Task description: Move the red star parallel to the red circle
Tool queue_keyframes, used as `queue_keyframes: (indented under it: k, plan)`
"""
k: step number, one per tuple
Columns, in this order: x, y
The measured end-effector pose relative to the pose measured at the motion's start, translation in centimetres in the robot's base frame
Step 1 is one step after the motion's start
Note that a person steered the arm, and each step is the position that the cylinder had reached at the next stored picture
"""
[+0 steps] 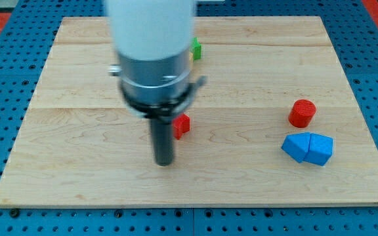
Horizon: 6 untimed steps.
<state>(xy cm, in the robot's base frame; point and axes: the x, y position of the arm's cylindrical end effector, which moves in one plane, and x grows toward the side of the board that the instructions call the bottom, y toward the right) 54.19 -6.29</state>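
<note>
Not much is done yet. The red star (pixel 182 124) sits mid-frame, mostly hidden behind the rod, so its shape is only guessed. My tip (pixel 165 162) is moving just lower-left of it, not touching. The red circle (pixel 302 113) is well apart, at right.

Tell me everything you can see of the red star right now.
Only part of the red star shows: a glossy red block with angled edges, lying on the wooden board near its middle. The rod hides its left side, so its full outline can't be made out. My tip is moving just below and left of it; they aren't touching.
</note>
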Motion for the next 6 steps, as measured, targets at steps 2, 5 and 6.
queue_keyframes:
  k: [2,5,6]
  plan:
    - [-8.8,6.5]
    - [-13.4,7.9]
    - [-15.4,9.3]
